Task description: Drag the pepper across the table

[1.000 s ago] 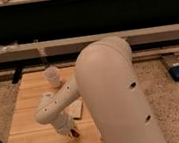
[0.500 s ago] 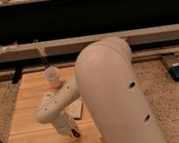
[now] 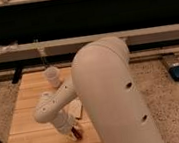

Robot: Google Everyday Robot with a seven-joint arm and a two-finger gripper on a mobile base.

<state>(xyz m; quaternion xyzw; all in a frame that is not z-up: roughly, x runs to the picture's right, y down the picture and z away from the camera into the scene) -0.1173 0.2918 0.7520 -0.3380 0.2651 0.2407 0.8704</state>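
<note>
The robot's big white arm (image 3: pixel 111 93) filled the lower middle of the camera view, its forearm reaching down and left over the table (image 3: pixel 29 120), a low top of pale wooden planks. A white cup (image 3: pixel 53 77) stood near the table's far edge, and a small flat tan piece (image 3: pixel 76 108) lay just beside the forearm. The gripper (image 3: pixel 73 132) hung low at the table's near edge, right of the middle, its tip down at the boards. The pepper (image 3: pixel 78 134) showed as a small dark-red gleam right at that tip, on its right side and touching it or nearly so; whether the fingers were closed on it, or how far they stood apart, I could not tell, since the wrist hid them. The pepper's long axis could not be made out either. With the pepper at the near edge, the free room for a drag seemed to lie away toward the far and left parts of the table. Compared with the earlier views, arm, gripper and pepper sat in practically the same place; no clear shift showed.
</note>
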